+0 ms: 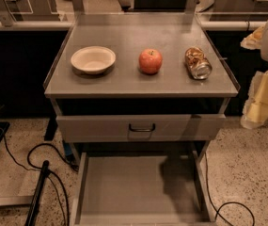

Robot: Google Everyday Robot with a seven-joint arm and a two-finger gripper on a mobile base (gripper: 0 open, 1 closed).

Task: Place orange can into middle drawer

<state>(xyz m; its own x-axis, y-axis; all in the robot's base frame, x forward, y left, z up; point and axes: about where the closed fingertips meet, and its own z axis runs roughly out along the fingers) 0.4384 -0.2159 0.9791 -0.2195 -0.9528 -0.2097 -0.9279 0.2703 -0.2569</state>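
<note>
Can (198,63), lying sideways: we bring gripper (259,100) (right edge, fully open) across its body, then lower into open drawer (138,192).

Reading as a robotics lab: metal drawer cabinet (138,84) standing on speckled floor (248,166), cables (43,145) trailing left, gripper (255,113) hanging right.

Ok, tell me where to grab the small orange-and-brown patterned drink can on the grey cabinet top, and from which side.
Take the orange can across its patterned sides at mid-length, coming from above. It lies on its side, silver end towards the camera, so closing left-to-right over the round body looks safest. The gripper is at the right edge, beside the grey cabinet.
</note>
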